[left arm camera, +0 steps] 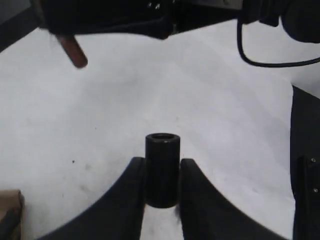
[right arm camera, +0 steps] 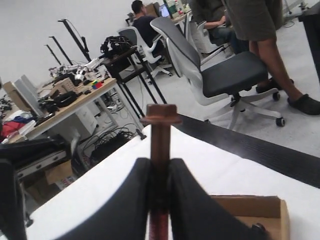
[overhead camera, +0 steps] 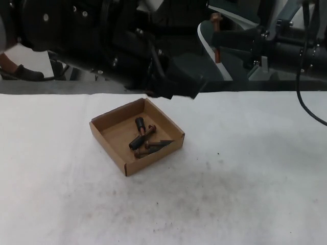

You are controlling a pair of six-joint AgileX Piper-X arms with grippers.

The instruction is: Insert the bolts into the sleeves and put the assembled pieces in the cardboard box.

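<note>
High view first: the box [overhead camera: 108, 148] sits mid-desk [overhead camera: 245, 178] with a few finished pieces [overhead camera: 144, 140] in it, and at the far edge the right arm holds a bolt [overhead camera: 216, 38] up, well clear of the box. Now the left wrist view: the left fingers [left arm camera: 131, 190] are clenched on a black sleeve [left arm camera: 162, 160], gripping its lower part, open bore facing out. The bolt hangs well off to one side and at a slant to the bore. We reckon that is the danger: if it comes in off-axis, the tip catches the rim and shoves the sleeve through the grip. Right wrist view: the right fingers [right arm camera: 132, 195] grasp the bolt by its shank, head standing clear. With so thin a shank, we fear it could pivot on contact, jam half-seated, or drop to the desk short of the box.
</note>
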